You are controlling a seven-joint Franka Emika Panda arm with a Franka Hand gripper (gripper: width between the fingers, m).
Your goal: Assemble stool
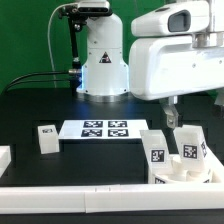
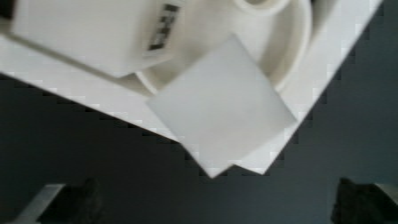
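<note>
The stool's parts crowd the front corner at the exterior view's right. The round rimmed seat disc [image 1: 186, 176] lies against the border rail, with two tagged white legs [image 1: 157, 151] [image 1: 191, 146] standing at it. A third leg [image 1: 46, 138] stands alone at the exterior view's left. My gripper [image 1: 174, 114] hangs above the cluster, open and empty. In the wrist view, the seat disc's rim [image 2: 285, 45], a tagged leg [image 2: 98, 40] and a pale leg face [image 2: 222, 108] lie below. My gripper [image 2: 217, 205] has dark fingertips [image 2: 63, 203] far apart, touching nothing.
The marker board [image 1: 105, 129] lies flat mid-table, in front of the robot's base [image 1: 102, 60]. A long white border rail [image 1: 90, 196] runs along the front edge. Another white piece [image 1: 3, 158] shows at the exterior view's left edge. The table is black.
</note>
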